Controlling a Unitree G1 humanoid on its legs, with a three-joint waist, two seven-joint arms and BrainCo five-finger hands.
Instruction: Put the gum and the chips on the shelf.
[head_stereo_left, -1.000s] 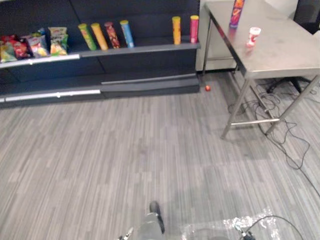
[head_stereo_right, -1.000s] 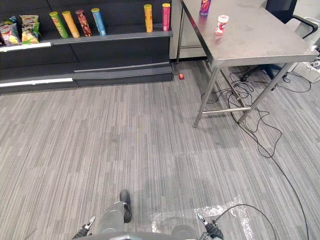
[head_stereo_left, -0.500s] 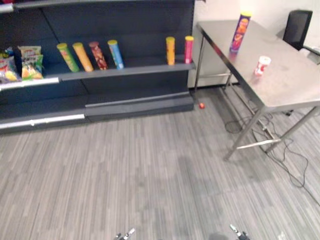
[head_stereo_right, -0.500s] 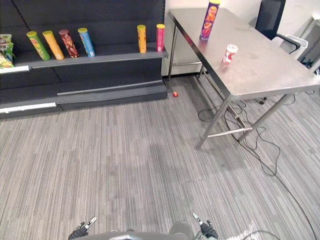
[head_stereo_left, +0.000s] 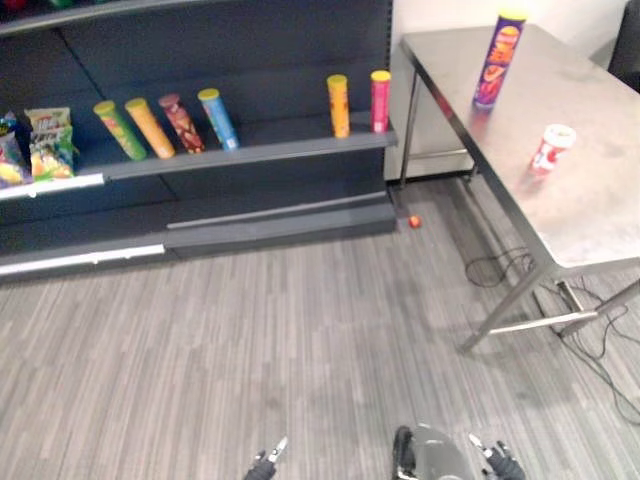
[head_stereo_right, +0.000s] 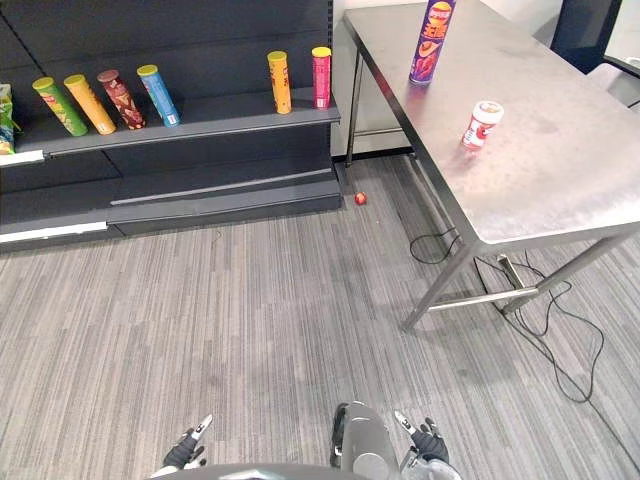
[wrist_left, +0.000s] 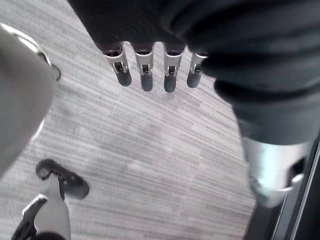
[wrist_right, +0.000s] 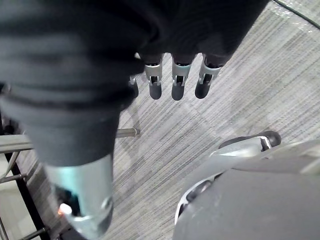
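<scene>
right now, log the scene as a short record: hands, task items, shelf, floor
left hand: open, empty, above the floor
right hand: open, empty, above the floor
purple chips can: upright on the steel table
gum tub: red and white, on the table, nearer than the can
shelf: six chips cans, snack bags at its left end
floor: small red ball by the shelf's base
</scene>
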